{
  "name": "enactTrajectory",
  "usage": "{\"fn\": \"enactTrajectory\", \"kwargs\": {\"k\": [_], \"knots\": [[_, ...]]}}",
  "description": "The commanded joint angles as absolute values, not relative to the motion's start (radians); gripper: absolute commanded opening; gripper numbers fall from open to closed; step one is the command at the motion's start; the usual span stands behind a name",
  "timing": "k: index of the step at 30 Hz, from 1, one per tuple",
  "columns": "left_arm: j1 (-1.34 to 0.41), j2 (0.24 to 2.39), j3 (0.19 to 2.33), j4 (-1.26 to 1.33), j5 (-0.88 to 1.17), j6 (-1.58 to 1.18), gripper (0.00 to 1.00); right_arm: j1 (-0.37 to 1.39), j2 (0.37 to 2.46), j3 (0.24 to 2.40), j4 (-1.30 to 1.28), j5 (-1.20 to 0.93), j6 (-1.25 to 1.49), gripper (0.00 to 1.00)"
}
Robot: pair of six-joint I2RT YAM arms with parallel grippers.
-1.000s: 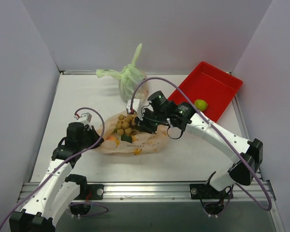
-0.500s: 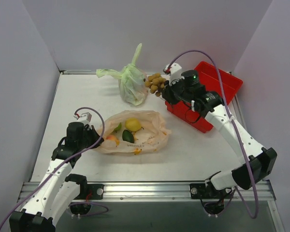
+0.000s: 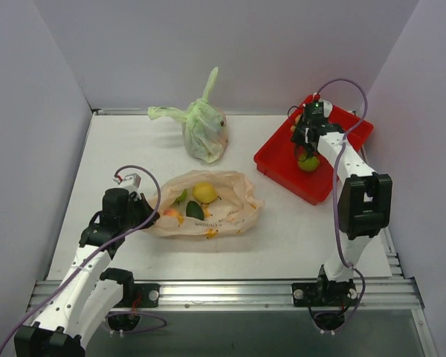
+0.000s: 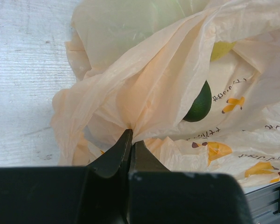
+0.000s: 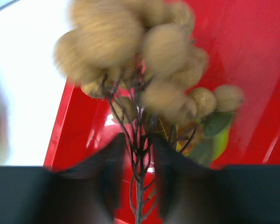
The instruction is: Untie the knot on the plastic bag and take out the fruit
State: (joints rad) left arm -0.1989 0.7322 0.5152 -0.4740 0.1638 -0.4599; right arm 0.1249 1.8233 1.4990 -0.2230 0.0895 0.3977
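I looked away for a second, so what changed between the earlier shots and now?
The right gripper lifted the cluster of brown fruit out of the plastic bag, swung it past the green bag and is now letting it go over the red tray. The left gripper kept pinching the bag's edge; both bags and the tray's green apple stayed put.

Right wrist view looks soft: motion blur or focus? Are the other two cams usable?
Right wrist: looks like motion smear, streaking the brown fruit cluster and the right pincer alike. Left wrist: crisp, with creases and print on the plastic bag sharp right up to the left pincer. Top external: sharp, even light, only soft shadows.
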Motion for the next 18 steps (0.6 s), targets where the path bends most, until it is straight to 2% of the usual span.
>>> {"fn": "enactTrajectory", "kwargs": {"k": [1, 2, 4, 5, 6, 8, 10, 18], "knots": [[-0.189, 0.729, 0.538, -0.448, 0.161, -0.459, 0.00, 0.120, 1.839, 1.557, -0.193, 0.140, 0.497, 0.34], [-0.189, 0.729, 0.538, -0.448, 0.161, -0.459, 0.00, 0.117, 1.841, 1.555, -0.195, 0.149, 0.502, 0.51], [-0.189, 0.730, 0.538, -0.446, 0.161, -0.459, 0.00, 0.117, 1.832, 1.540, -0.189, 0.155, 0.500, 0.69], [-0.189, 0.732, 0.538, -0.446, 0.163, -0.459, 0.00, 0.117, 1.825, 1.536, -0.187, 0.144, 0.496, 0.84], [-0.187, 0.732, 0.538, -0.448, 0.164, -0.460, 0.00, 0.117, 1.818, 1.522, -0.186, 0.138, 0.492, 0.88], [-0.187, 0.735, 0.538, -0.446, 0.164, -0.460, 0.00, 0.120, 1.786, 1.505, -0.178, 0.121, 0.476, 0.94], [-0.189, 0.736, 0.538, -0.446, 0.166, -0.460, 0.00, 0.135, 1.738, 1.479, -0.170, 0.110, 0.457, 0.97], [-0.186, 0.730, 0.537, -0.448, 0.166, -0.460, 0.00, 0.288, 1.531, 1.382, -0.166, -0.061, 0.324, 0.96]]}}
